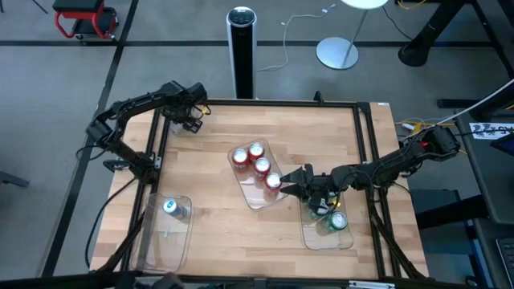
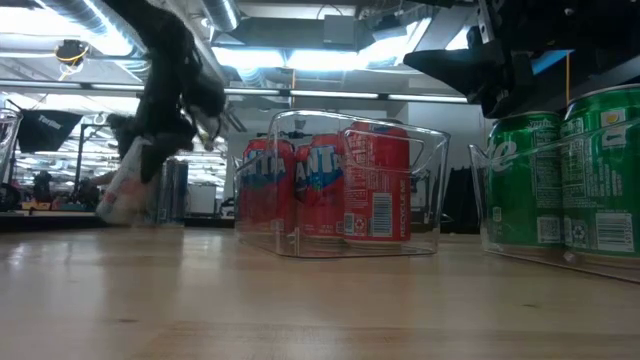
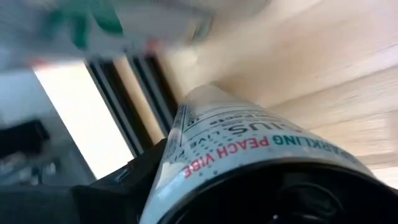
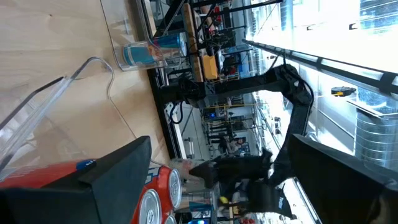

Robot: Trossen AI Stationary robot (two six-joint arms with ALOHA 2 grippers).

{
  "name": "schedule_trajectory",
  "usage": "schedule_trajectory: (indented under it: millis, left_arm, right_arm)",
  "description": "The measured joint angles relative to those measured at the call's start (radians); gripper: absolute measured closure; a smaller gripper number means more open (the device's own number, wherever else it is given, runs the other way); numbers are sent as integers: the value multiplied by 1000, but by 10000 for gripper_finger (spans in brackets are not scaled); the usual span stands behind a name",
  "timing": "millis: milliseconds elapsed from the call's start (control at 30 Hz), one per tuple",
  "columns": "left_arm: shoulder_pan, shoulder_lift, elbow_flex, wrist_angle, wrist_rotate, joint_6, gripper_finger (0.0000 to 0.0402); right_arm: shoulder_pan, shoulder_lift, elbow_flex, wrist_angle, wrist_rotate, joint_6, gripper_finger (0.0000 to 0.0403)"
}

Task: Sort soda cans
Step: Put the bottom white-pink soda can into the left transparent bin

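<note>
My left gripper [image 1: 190, 120] is near the table's far left corner, shut on a silver-white soda can [image 3: 249, 143] with printed lettering. In the low view this can [image 2: 125, 190] is tilted. My right gripper [image 1: 291, 179] hovers open just right of the middle clear tray [image 1: 245, 189], above the nearest of several upright red-and-white cans [image 1: 273, 181]. The right tray [image 1: 309, 239] holds green cans [image 1: 337, 221]. The left tray [image 1: 157, 249] holds one blue-marked can [image 1: 171, 207], standing upright. My left gripper holds the silver-white can by its side wall [image 3: 205, 155], with the can lying along the fingers and its end toward the wrist camera. The fingers themselves are partly hidden by the can. In the low view the can hangs tilted below the gripper.
A black frame [image 1: 365, 144] runs around the table's edges. A tall black-and-silver cylinder [image 1: 242, 48] and a lamp base [image 1: 337, 53] stand on the floor beyond the far edge. Bare wood [image 1: 217, 233] lies between the left and middle trays.
</note>
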Motion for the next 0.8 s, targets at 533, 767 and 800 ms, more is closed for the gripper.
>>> schedule_trajectory:
  millis: [533,767,800]
  left_arm:
    - [-377,-347,86,-63,154,-118,149]
    - [-667,-403,156,-60,239,-249,149]
    - [-710,-406,163,-62,241,-281,149]
  right_arm:
    - [0,0,0,3,0,-2,27]
    - [0,0,0,4,0,-2,27]
    - [0,0,0,4,0,-2,27]
